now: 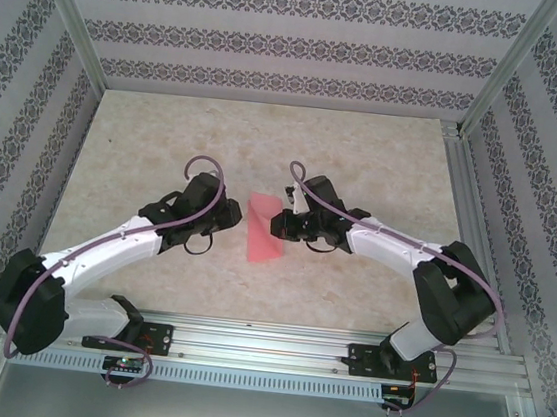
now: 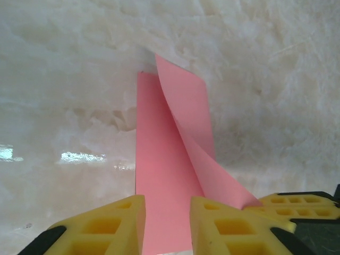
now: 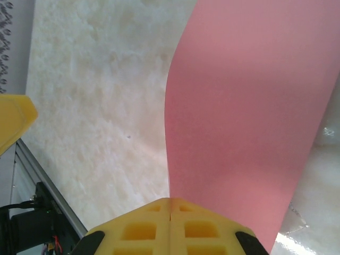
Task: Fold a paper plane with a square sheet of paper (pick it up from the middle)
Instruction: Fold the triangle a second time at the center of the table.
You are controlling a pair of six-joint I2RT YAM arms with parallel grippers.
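The left hand sits low at the left side of the pink sheet of paper; its yellow fingers stand apart, not closed on anything, with the sheet's flat layer showing in the gap between them; the sheet lies near the middle of the pale counter, one flap curling up off the flat layer toward the right; the right hand, touching the sheet's right side, is pinched shut on that raised flap, its fingers meeting tight.
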